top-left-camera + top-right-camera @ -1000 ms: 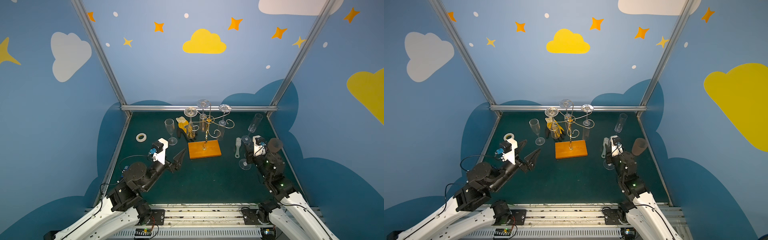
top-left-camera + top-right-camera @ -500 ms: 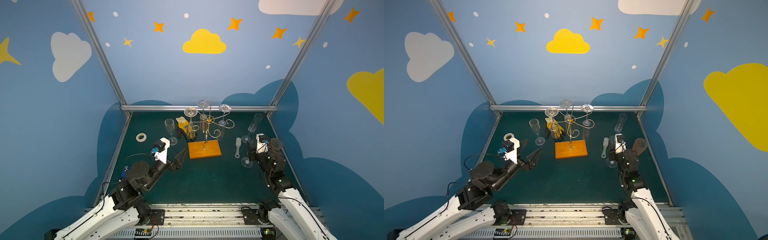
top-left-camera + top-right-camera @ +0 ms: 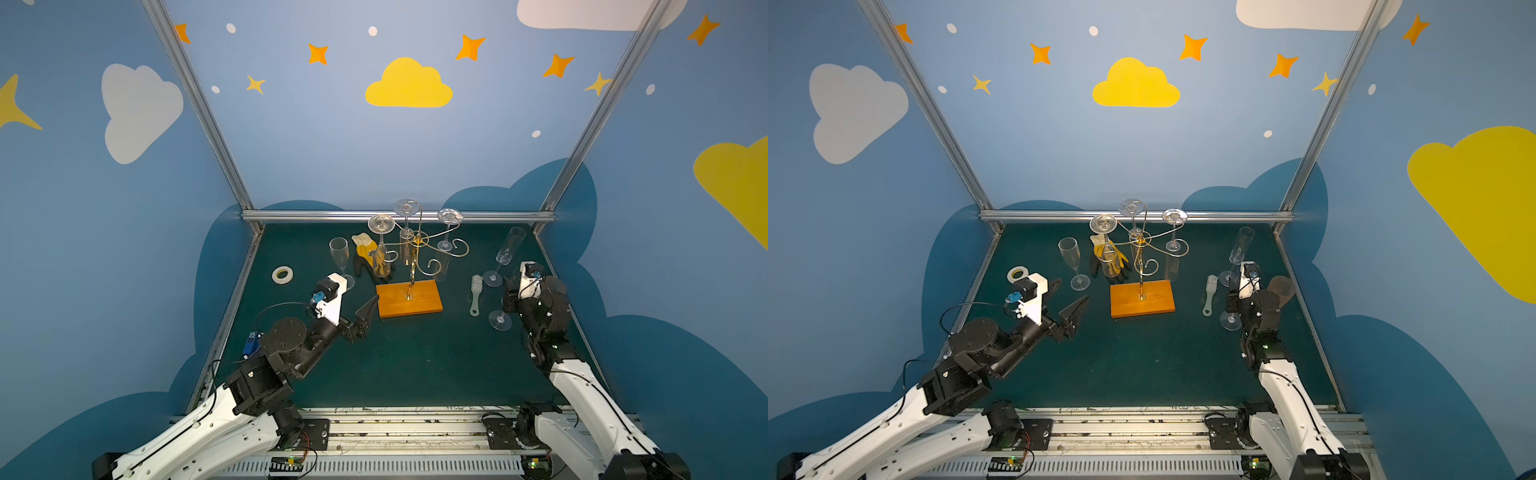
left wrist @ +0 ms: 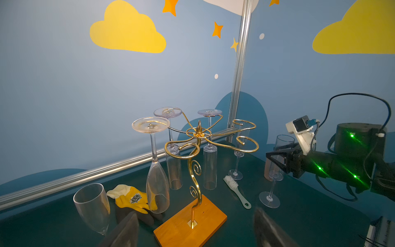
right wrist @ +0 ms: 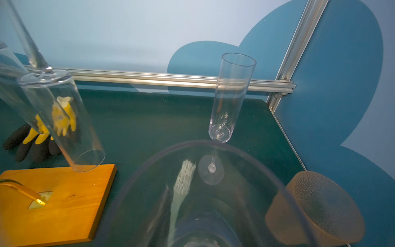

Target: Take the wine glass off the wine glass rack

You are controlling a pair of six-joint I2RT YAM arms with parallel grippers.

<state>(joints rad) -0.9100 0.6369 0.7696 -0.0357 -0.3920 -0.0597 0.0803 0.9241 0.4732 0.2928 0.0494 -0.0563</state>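
Note:
The wine glass rack (image 3: pixel 409 300) (image 3: pixel 1142 299) (image 4: pixel 198 132), gold wire on an orange wooden base, stands mid-table. Three wine glasses hang upside down from its arms, the nearest one (image 3: pixel 381 262) (image 4: pixel 157 188) on the left. My right gripper (image 3: pixel 513 302) (image 4: pixel 277 159) is shut on the bowl of an upright wine glass (image 3: pixel 500 320) (image 4: pixel 283 143), right of the rack and clear of it. The rim of the held glass (image 5: pixel 192 145) fills the right wrist view. My left gripper (image 3: pixel 1065 297) (image 4: pixel 196 233) hangs open and empty near the base's front left corner.
A flute (image 3: pixel 340 257) stands left of the rack and a tall one (image 3: pixel 508 247) (image 5: pixel 230 96) at the back right. A yellow and black glove (image 3: pixel 365 254), a tape roll (image 3: pixel 282 274), a brush (image 3: pixel 476 295) and a brown cup (image 3: pixel 1281 286) lie around. Walls close three sides.
My right arm has carried its glass a little to the right and toward the back. The left gripper has edged closer to the orange base, still open.

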